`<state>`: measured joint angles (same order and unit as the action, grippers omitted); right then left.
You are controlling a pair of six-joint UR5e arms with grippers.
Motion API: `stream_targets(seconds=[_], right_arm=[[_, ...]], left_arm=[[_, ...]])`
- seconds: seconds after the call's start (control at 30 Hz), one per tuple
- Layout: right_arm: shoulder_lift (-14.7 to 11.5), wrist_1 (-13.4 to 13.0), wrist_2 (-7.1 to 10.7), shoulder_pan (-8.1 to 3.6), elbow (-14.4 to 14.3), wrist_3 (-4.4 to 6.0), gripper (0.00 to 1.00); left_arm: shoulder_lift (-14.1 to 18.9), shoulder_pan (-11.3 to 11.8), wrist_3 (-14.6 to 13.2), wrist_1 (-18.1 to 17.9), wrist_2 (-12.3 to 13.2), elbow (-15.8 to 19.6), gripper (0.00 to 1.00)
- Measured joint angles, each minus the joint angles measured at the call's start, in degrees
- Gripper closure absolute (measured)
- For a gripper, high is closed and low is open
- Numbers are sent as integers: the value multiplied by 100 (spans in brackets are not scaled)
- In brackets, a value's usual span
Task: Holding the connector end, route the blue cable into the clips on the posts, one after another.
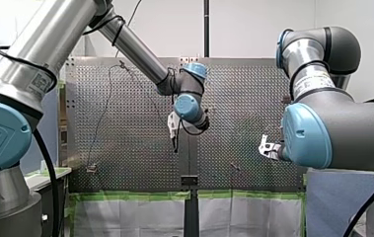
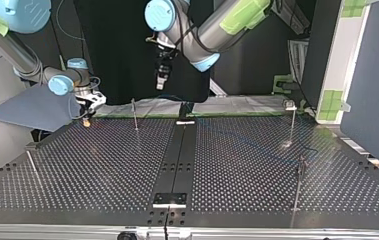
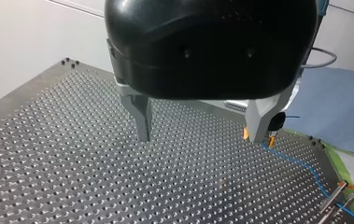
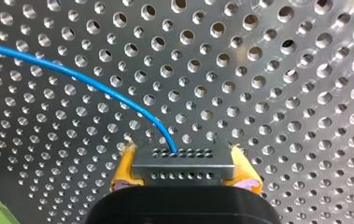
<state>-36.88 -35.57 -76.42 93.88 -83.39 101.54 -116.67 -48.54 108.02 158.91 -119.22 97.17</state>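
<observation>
Pale wall, black pole (upright), blue-grey partition at the top view's right.

A robot lab, by its perforated table.

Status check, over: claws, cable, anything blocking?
Left claw open, empty, above table. Right claw shut on connector; blue cable trails from it. No obstruction seen.

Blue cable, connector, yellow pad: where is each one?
blue cable (image 4: 95, 87): right wrist view, middle of its curve.
connector (image 4: 184, 164): right wrist view, its metal face.
yellow pad (image 4: 124, 169): right wrist view, its outer side.
</observation>
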Motion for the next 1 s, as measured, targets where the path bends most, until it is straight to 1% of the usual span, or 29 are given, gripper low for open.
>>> stream_targets(seconds=[0.17, 0.3, 0.47, 0.73, 0.87, 1.0], right_arm=[[-191, 160, -9, 28, -34, -53, 100], [-368, 232, -60, 54, -99, -64, 100], [-586, 238, -143, 94, -189, -56, 100], [-985, 249, -166, 213, -218, -53, 100], [-1088, 247, -173, 241, -290, -54, 100], [-1126, 214, -183, 252, -429, -56, 100]], left_arm=[[222, 0, -6, -1, 0, 223, 0], [413, 5, -5, -4, 0, 414, 0], [694, 8, 5, -26, 0, 694, 0], [1079, 9, 6, -13, -1, 1079, 0], [1254, 19, 8, -8, -58, 1253, 0], [1461, 26, 11, 5, -126, 1462, 0]])
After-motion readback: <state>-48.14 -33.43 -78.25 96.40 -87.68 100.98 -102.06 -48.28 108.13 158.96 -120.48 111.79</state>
